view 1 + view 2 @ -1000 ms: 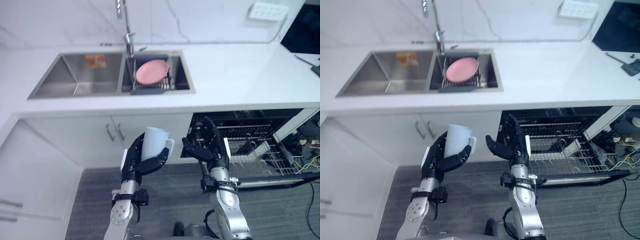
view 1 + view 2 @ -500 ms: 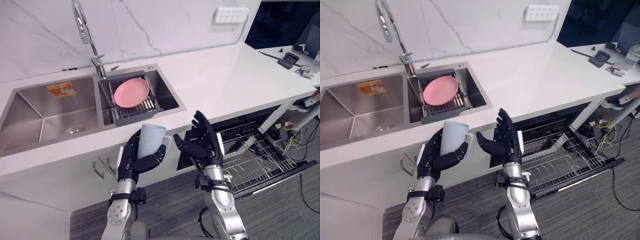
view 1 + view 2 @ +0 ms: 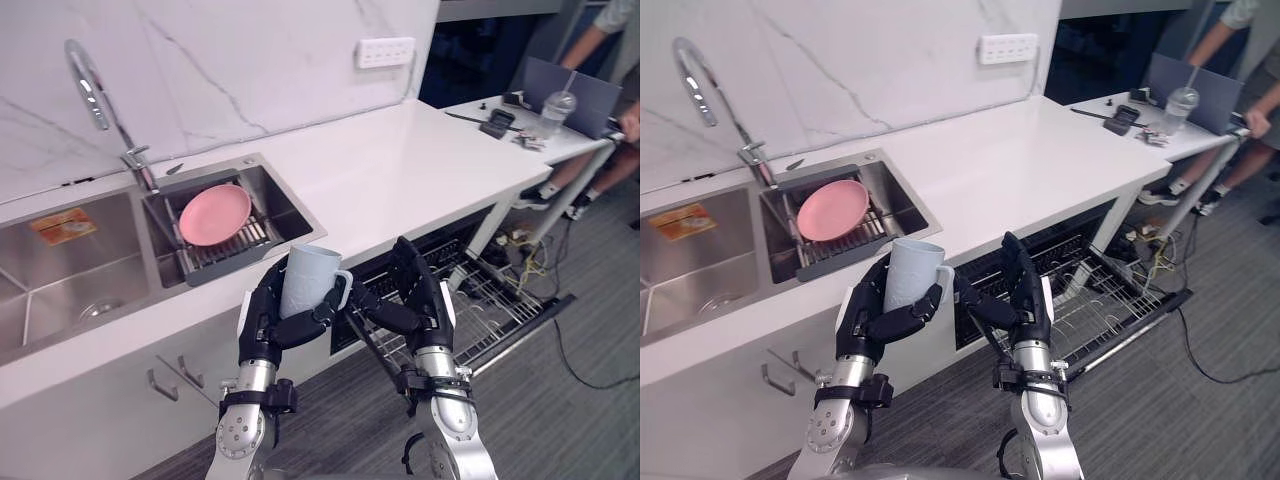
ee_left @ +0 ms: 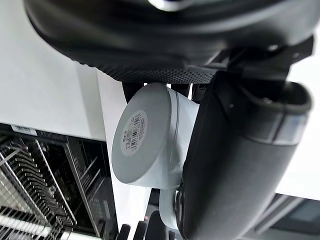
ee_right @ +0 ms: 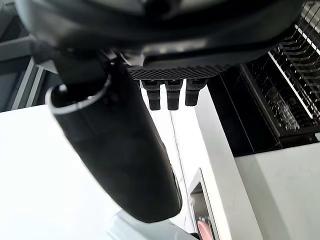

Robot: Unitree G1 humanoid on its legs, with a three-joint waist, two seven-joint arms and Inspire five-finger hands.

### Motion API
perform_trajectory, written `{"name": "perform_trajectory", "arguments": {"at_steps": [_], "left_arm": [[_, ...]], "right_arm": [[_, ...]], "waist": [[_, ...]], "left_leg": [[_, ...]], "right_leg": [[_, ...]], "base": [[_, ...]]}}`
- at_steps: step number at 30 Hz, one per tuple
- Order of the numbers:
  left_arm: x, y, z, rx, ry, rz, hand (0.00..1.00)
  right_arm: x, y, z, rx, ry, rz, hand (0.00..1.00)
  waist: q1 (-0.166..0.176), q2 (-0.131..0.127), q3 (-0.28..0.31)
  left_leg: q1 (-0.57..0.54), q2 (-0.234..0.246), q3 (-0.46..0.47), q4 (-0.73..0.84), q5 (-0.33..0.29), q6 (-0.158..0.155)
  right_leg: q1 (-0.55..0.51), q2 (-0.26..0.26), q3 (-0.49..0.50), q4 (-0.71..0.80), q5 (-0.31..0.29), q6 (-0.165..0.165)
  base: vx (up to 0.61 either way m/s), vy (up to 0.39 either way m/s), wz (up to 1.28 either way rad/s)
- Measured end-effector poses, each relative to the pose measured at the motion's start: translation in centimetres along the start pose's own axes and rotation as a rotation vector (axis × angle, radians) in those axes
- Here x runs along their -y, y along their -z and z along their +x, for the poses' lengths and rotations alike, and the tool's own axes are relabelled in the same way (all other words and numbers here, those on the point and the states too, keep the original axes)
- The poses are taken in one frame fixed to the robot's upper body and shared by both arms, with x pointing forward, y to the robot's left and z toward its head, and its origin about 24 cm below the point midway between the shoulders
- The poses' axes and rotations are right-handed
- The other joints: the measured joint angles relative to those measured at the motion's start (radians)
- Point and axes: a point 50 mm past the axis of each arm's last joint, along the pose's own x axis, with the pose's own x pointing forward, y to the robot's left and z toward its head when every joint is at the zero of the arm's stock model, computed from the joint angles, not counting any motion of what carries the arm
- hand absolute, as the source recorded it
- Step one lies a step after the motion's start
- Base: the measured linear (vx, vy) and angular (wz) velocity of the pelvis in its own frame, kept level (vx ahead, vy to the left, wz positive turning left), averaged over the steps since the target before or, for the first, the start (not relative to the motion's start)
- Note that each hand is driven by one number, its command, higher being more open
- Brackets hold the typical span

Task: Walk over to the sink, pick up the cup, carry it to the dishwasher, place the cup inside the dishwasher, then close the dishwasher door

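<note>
A pale grey cup (image 3: 307, 281) with a handle is held upright in front of the counter edge, my left hand (image 3: 268, 318) shut round it. From the left wrist view the cup (image 4: 150, 140) shows its labelled base between thumb and fingers. My right hand (image 3: 412, 300) hovers open just right of the cup, its fingers (image 5: 171, 94) straight. The dishwasher (image 3: 490, 300) stands open under the counter to the right, its door down and wire rack (image 3: 1102, 305) pulled out. The steel sink (image 3: 90, 260) lies to the left.
A pink plate (image 3: 214, 214) rests on a drain rack in the right basin, under the tap (image 3: 92, 90). A white counter (image 3: 400, 170) runs right to a table with a laptop, a small black case and a clear plastic cup with a straw. A person (image 3: 610, 40) stands at far right. Cables lie on the floor.
The camera has swung right, so sink and counter slid left in view and the dishwasher came closer. Both hands keep their pose, the left still holding the cup.
</note>
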Motion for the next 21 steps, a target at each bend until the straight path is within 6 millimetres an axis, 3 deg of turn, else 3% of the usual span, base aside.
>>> {"name": "perform_trajectory", "arguments": {"at_steps": [2,7,12,21], "left_arm": [[-0.3,-0.6,0.9,0.038,-0.033,0.003,0.30],[-0.4,-1.8,2.7,0.107,-0.051,0.008,0.30],[-1.6,-0.9,3.7,0.073,-0.104,0.048,0.30],[-2.1,-0.3,4.3,0.051,-0.125,0.073,0.30]], "right_arm": [[-0.6,-0.3,0.4,0.012,-0.031,0.006,0.90],[-1.3,-0.9,1.2,0.040,-0.075,0.047,0.90],[-2.3,-0.8,1.1,0.027,-0.169,0.092,0.90],[-1.9,-0.6,1.0,0.010,-0.217,0.107,0.90]], "waist": [[-0.005,0.002,-0.002],[-0.016,0.002,-0.002],[-0.026,0.005,-0.003],[-0.041,0.017,-0.008]], "left_leg": [[0.015,0.007,0.063,-0.012,0.001,0.002],[0.051,-0.003,0.100,-0.032,0.005,0.019],[0.065,-0.037,0.109,-0.041,0.003,0.030],[0.062,-0.041,0.095,-0.037,0.007,0.035]], "right_leg": [[-0.022,0.002,-0.017,-0.006,0.034,0.004],[-0.022,-0.004,-0.021,-0.060,0.106,0.008],[-0.016,-0.028,-0.025,-0.123,0.155,0.035],[-0.016,-0.017,0.000,-0.170,0.196,0.032]], "base": [[-0.04,0.021,-0.89],[-0.07,0.046,-0.58],[-0.13,0.033,-0.38],[-0.03,-0.004,-0.14]]}}
